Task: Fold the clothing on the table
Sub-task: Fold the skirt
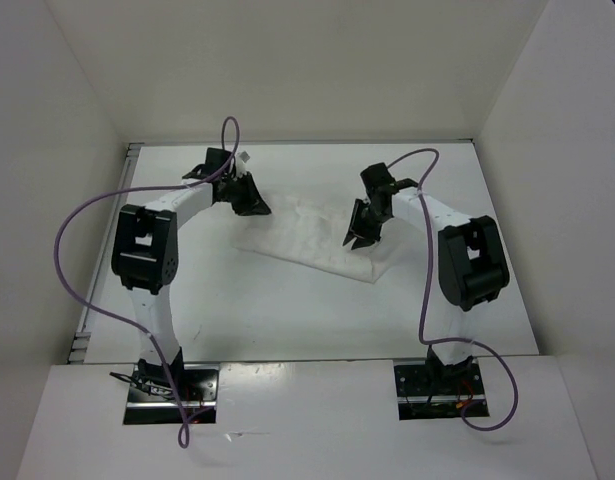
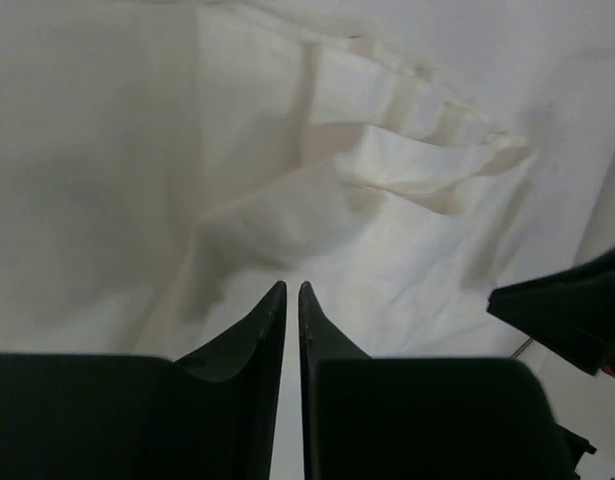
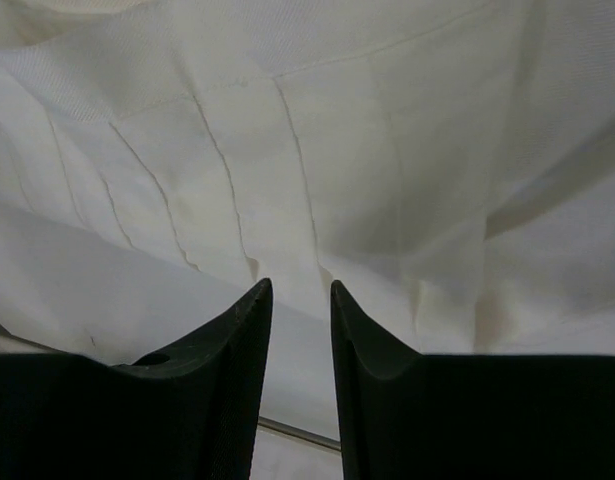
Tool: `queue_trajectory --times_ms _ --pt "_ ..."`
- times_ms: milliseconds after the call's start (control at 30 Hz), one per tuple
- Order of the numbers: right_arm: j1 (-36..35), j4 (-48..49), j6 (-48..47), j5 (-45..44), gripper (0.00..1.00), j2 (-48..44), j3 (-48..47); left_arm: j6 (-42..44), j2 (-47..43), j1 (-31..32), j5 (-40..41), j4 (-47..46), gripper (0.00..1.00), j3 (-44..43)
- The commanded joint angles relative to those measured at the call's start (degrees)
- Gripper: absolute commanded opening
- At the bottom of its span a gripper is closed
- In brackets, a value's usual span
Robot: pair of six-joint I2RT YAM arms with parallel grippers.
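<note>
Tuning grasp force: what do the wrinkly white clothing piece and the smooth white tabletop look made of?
The wrinkly white clothing piece: thin fabric, probably cotton-like, matte; soft creases, stitched lines and layered edges show. The smooth white tabletop: hard, slightly glossy sheet, perhaps laminate or painted board; faint sheen at its near edge.

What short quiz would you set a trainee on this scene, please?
1. True or false: the right tool is gripping the clothing.
2. Where does the clothing lie? A: on the table. B: on the left arm's base. C: draped on a wall.
3. Fill in: the clothing's colour is ___.
Key: 1 false, its jaws stand apart with nothing between them; 2 A; 3 white.
</note>
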State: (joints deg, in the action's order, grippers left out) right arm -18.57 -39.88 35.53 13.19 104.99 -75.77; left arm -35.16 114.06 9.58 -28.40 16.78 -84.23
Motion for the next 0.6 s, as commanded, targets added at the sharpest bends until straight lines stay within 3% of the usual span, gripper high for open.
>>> queue_trajectory --times_ms 0,300,567 --pt "-2.17 3.05 1.47 1.14 0.35 0.82 -1.15 0.97 4.93 -0.27 -0.08 0.63 0.15 -4.19" --pt "-2.17 3.05 3.06 -1.32 0.35 5.22 3.26 -4.22 11.62 -1.41 4.75 -3.59 0.15 -4.20" --pt "0.46 -0.02 1.03 -6.06 0.35 12.69 -4.73 -6.94 2.06 -1.41 8.28 -3.06 0.13 10.91"
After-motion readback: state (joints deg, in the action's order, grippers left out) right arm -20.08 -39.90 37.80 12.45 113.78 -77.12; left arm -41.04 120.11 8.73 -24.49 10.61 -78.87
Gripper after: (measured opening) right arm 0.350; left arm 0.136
